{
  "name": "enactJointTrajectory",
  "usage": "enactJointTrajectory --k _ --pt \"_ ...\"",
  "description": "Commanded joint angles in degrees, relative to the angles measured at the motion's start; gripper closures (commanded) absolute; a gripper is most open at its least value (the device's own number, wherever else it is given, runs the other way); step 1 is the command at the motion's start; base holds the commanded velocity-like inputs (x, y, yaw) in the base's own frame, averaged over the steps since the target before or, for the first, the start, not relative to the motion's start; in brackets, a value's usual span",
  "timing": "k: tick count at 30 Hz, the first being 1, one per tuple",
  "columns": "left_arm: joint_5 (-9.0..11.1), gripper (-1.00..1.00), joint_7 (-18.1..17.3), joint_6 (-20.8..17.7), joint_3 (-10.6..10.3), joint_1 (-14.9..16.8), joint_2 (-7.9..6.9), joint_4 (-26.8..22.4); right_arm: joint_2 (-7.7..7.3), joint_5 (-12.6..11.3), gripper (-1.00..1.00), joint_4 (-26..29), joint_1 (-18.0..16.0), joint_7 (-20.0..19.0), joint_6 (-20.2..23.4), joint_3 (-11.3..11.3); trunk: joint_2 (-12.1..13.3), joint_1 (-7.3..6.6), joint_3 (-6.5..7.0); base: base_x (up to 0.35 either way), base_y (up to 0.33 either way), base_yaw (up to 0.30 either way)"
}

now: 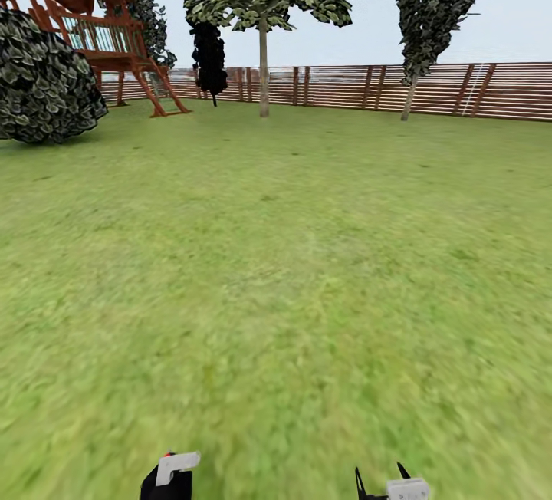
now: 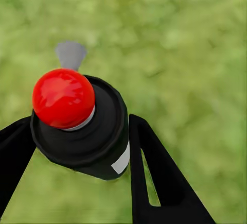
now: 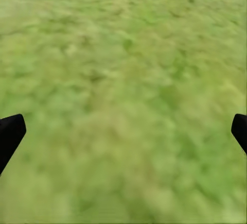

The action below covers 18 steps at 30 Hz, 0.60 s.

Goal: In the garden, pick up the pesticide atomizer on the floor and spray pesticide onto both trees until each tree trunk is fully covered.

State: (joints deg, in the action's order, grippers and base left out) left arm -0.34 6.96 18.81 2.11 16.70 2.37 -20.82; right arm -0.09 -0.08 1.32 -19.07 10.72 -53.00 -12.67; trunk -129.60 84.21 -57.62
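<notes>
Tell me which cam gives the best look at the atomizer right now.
Left wrist view: the pesticide atomizer sits close up between the left gripper fingers, red top and black body plain. The head view catches just a black shape with a white part at its bottom edge, in that same gripper. The right wrist view has grass.

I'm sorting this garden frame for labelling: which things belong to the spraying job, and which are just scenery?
Job:
- pesticide atomizer, black with a red top, clamped in the left gripper
- tree trunk by the fence
- leaning tree further right
- right gripper, open over grass

Scenery:
- playhouse
- round bush
- fence
</notes>
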Motion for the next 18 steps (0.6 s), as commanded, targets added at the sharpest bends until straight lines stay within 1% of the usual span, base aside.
enactJointTrajectory --k 1,18 --pt "-0.01 1.0 -0.02 0.01 0.01 0.0 0.0 -0.01 0.0 0.0 -1.0 -0.01 0.0 0.0 0.0 -0.01 0.0 0.0 0.0 0.341 0.0 0.0" --pt "-0.01 1.0 -0.02 0.05 0.08 0.0 0.0 -0.01 0.0 -0.01 -1.0 -0.02 0.0 0.0 0.0 -0.03 0.0 0.0 0.0 0.341 0.0 0.0"
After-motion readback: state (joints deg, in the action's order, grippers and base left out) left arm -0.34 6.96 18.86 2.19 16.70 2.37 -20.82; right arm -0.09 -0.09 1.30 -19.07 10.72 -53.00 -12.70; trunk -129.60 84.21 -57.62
